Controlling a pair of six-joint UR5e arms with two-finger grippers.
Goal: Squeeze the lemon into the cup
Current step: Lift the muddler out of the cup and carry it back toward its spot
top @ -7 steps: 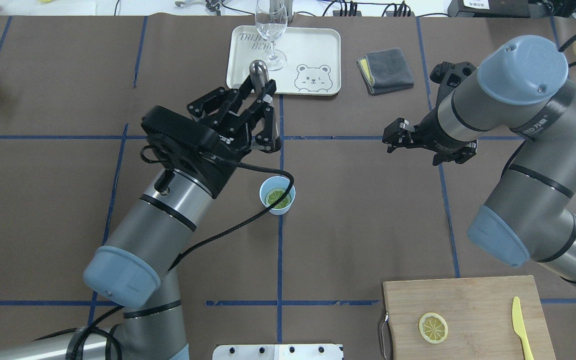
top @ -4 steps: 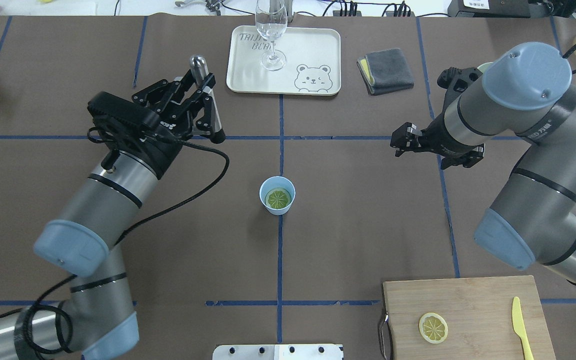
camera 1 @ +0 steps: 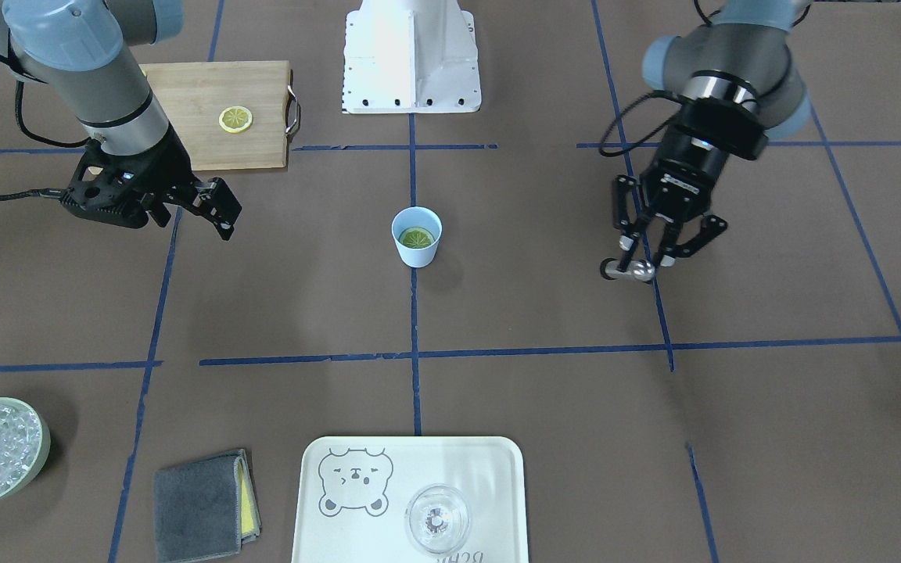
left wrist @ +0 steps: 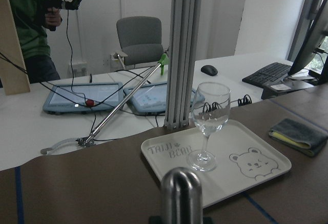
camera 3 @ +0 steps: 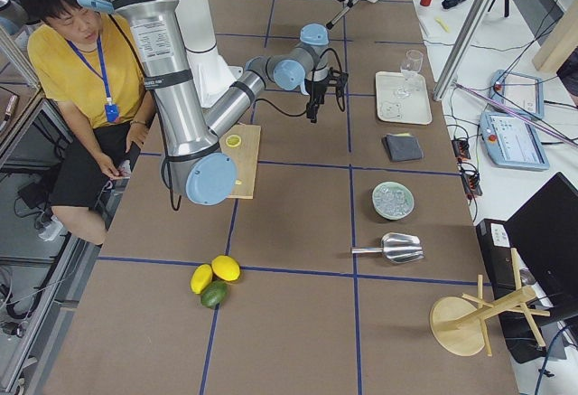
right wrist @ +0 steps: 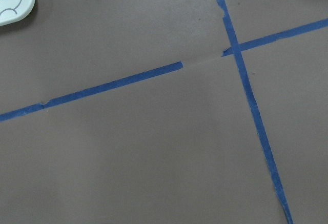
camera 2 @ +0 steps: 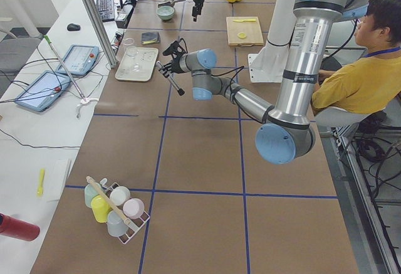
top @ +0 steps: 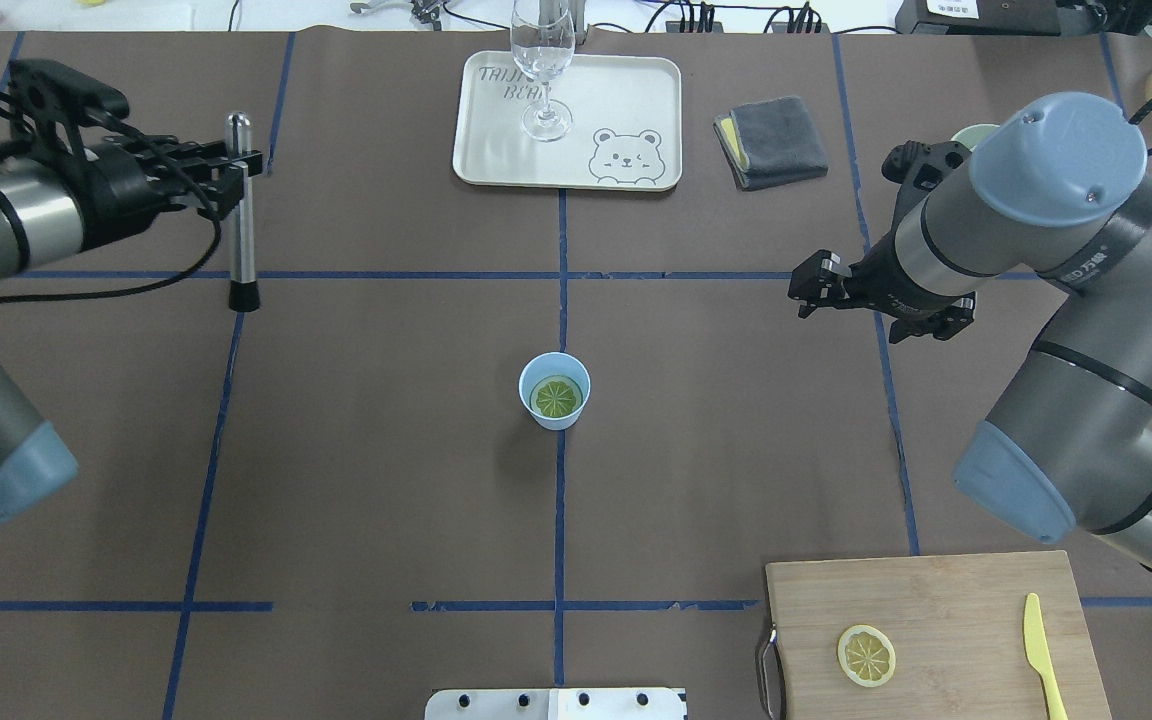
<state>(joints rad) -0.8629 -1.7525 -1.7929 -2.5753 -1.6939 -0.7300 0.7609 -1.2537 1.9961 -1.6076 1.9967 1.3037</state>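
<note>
Lemon (top: 556, 397) in cup (top: 561, 422) — rod (top: 241, 232) in gripper (top: 239, 163)

In the overhead view the stemmed glass (top: 542, 60) loses its rim to the upper edge. The ice bowl (top: 976, 134) at upper right is only a pale sliver behind the right arm (top: 1026, 210). The yellow knife (top: 1040, 650) and cutting board (top: 936, 600) run off the lower edge. The left wrist view shows just the domed top of the metal rod (left wrist: 181, 193) held by the left pincer (top: 236, 165); the lower edge cuts off the rest. The right pincer (top: 804, 288) is wide open.
</note>
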